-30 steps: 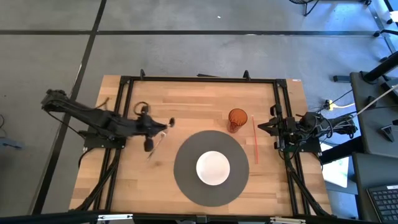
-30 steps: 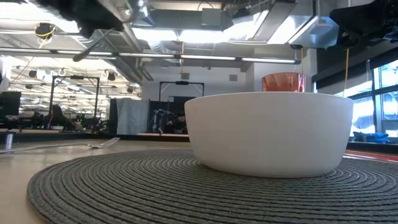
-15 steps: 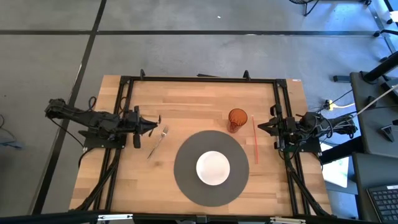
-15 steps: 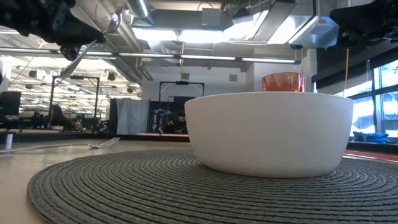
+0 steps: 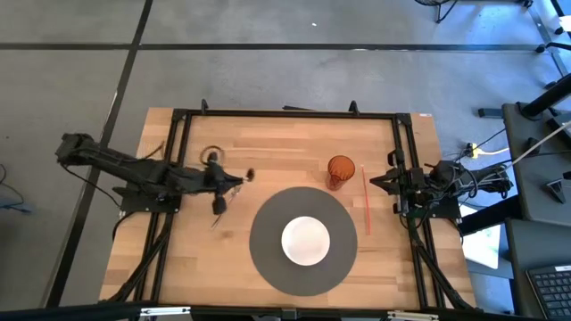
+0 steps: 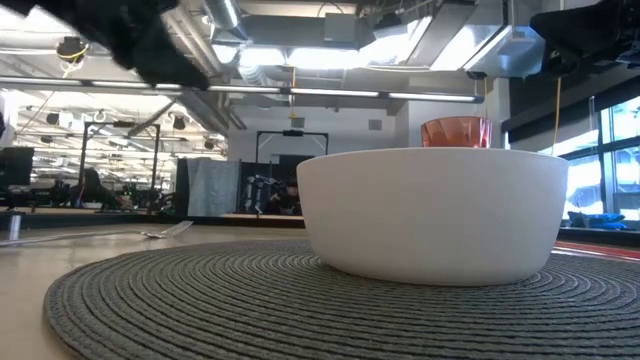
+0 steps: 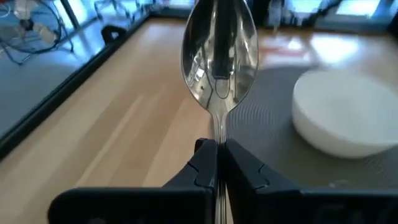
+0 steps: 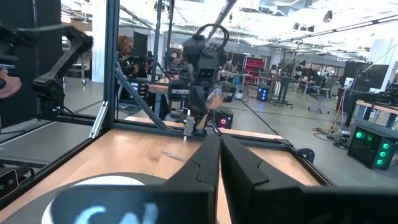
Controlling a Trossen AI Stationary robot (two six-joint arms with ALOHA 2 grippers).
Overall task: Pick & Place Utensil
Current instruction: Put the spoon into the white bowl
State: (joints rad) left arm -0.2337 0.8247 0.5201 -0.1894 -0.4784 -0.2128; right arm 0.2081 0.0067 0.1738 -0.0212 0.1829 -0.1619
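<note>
The left hand (image 7: 216, 163) is clamped narrow on the thin handle of a spoon (image 7: 219, 55), whose bowl stands straight out beyond the fingertips, hollow side toward the wrist camera. From above, this hand (image 5: 234, 181) hangs over the desk (image 5: 268, 143) at about 10 o'clock from the round grey mat (image 5: 303, 239), the spoon's bowl showing as a small dark tip (image 5: 249, 175) pointing toward 3 o'clock. A fork (image 5: 214, 219) lies on the bare wood just at 6 o'clock of the hand, partly hidden under it.

A white bowl (image 5: 306, 241) sits at the mat's centre. An orange cup (image 5: 340, 170) stands at the mat's 1 o'clock edge, and a red straw (image 5: 366, 206) lies on the wood at its 3 o'clock side. Open wood runs between the left hand and the mat, and along the 12 o'clock edge of the desk.

The right hand (image 8: 217, 163) is pressed shut on nothing, parked at the desk's 3 o'clock edge (image 5: 389, 181), well apart from the spoon
</note>
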